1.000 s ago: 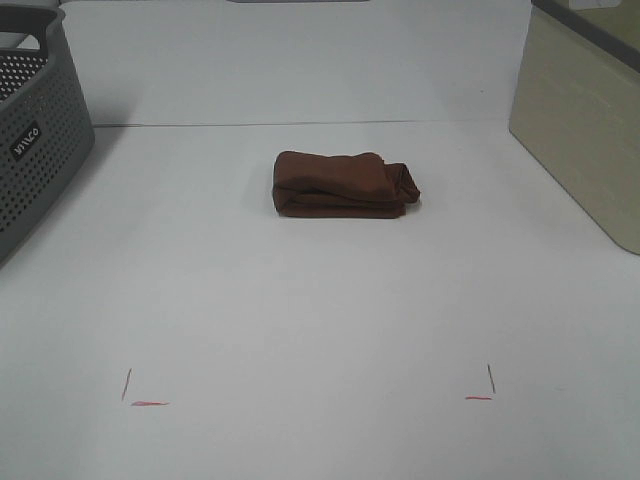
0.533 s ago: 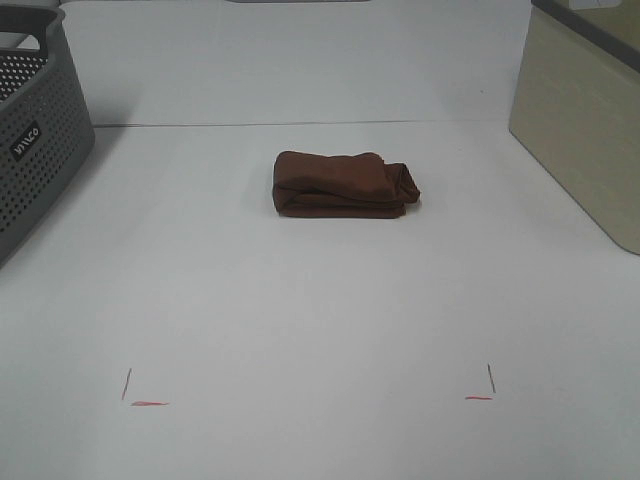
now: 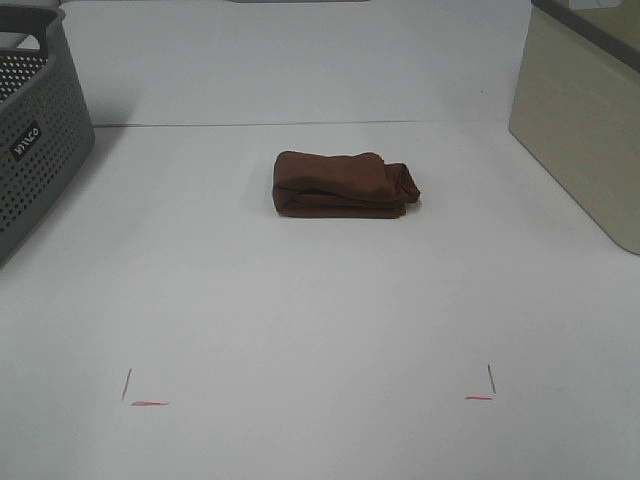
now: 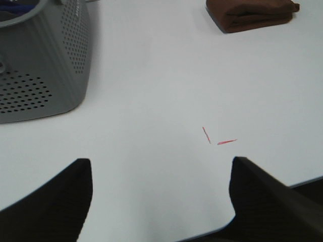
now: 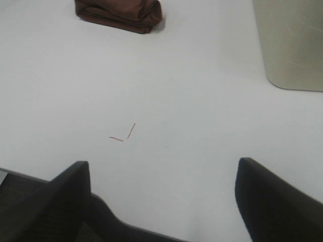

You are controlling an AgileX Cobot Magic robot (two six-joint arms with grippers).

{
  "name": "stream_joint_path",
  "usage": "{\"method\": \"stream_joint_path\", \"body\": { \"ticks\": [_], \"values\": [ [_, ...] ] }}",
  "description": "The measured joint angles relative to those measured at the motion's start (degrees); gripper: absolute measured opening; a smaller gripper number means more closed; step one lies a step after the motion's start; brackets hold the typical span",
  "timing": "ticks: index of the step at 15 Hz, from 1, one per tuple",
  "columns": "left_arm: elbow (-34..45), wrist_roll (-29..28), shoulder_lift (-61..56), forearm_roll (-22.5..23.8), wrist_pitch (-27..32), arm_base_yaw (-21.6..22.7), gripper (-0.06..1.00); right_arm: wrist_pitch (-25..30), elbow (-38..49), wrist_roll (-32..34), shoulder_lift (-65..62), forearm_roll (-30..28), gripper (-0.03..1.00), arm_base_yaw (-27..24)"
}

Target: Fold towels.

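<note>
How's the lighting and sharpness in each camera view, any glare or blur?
Exterior high view: even, soft light, no glare, towel sharp with a faint shadow. Left wrist view: slightly soft; claw fingers dark and blurred. Right wrist view: similarly soft, claw fingers blurred, table evenly lit.

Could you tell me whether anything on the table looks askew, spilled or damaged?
Nothing stands out. The brown towel lies folded in a compact bundle mid-table, slightly lumpy at its right end; the grey basket stands upright.
</note>
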Motion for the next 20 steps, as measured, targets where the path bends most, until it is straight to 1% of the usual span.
{"method": "stream_joint_path", "body": {
  "ticks": [2,3,5,9,20],
  "values": [
    [0.0,0.0,-2.2,0.0,0.0,2.1,0.72,0.0,0.0,0.0,0.0,0.1,0.75,-4.8],
    [0.0,0.0,-3.4,0.0,0.0,2.8,0.72,0.0,0.0,0.0,0.0,0.1,0.75,-5.8],
    [0.0,0.0,-3.9,0.0,0.0,3.0,0.72,-0.1,0.0,0.0,-0.2,0.2,0.75,-6.1],
    [0.0,0.0,-3.9,0.0,0.0,3.0,0.72,-0.2,0.1,0.0,-4.4,0.4,0.75,-6.1],
    [0.0,0.0,-3.9,0.0,0.0,3.0,0.72,-0.2,0.1,0.1,-4.6,0.4,0.75,-6.1]
  ]
}}
